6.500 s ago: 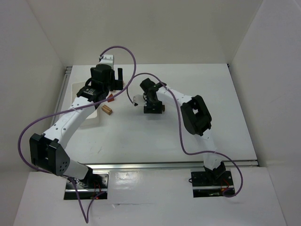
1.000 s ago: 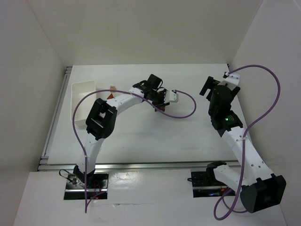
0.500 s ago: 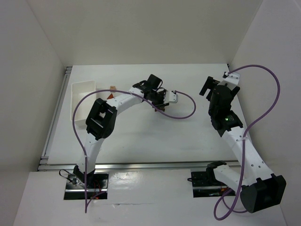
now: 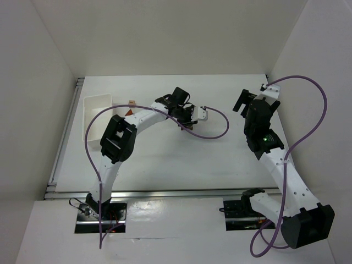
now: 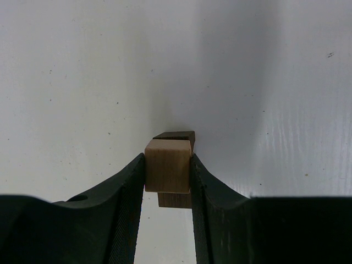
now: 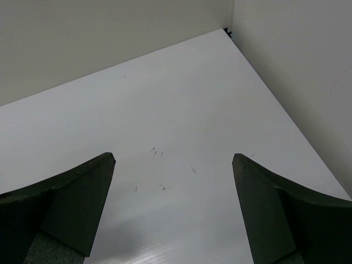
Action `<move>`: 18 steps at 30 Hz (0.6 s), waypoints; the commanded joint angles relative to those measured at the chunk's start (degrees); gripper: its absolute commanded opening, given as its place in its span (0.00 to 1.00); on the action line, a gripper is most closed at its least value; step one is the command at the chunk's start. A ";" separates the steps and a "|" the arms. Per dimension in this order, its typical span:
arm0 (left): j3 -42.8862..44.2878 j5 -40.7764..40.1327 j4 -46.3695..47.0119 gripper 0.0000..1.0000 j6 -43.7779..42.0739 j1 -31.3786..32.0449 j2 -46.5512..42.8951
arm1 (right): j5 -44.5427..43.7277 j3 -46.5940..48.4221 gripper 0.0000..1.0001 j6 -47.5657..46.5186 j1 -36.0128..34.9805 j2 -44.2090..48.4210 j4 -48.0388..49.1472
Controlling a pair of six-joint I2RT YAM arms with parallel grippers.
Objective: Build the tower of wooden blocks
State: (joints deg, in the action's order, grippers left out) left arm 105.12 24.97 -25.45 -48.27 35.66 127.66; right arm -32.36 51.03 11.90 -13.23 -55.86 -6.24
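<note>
Clamping a light tan cube (image 5: pixel 168 175) between its fingers, the left end effector (image 5: pixel 168 165) hides most of the dark brown block (image 5: pixel 175 136) beneath it, mid-worktop (image 5: pixel 82 82). Off to the right, the right end effector (image 6: pixel 173 165) gapes wide and holds nothing.

White table (image 4: pixel 181 165), matte; faint scuff marks (image 6: pixel 157 152) toward far-right corner. Plain white back wall (image 4: pixel 176 38), left wall (image 4: pixel 33 110) and right wall (image 4: pixel 316 60) enclose it. Metal rail (image 4: pixel 176 193) along near edge, second rail (image 4: pixel 62 137) along left edge. Even, diffuse light.

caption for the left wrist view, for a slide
Left gripper clamps a light tan cube above the dark brown block on the white table
</note>
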 commanded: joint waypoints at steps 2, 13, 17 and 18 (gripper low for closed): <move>-0.44 1.31 0.40 0.00 -0.87 -0.24 0.58 | -0.16 0.13 0.96 -0.48 0.23 0.57 2.46; -0.44 0.78 1.99 0.08 1.34 -0.24 0.58 | 0.37 0.13 0.96 -0.48 0.23 0.57 2.46; -0.44 0.78 1.37 0.28 1.34 -0.24 0.58 | 0.89 -0.40 0.96 -1.00 0.23 0.57 2.99; -0.44 0.78 1.37 0.32 1.34 -0.24 0.58 | 0.89 -0.40 0.96 -1.00 0.23 0.57 2.99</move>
State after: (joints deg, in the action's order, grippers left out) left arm 105.08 24.32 -24.82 -47.57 35.66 127.66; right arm -31.97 50.98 11.49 -13.23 -55.86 -6.02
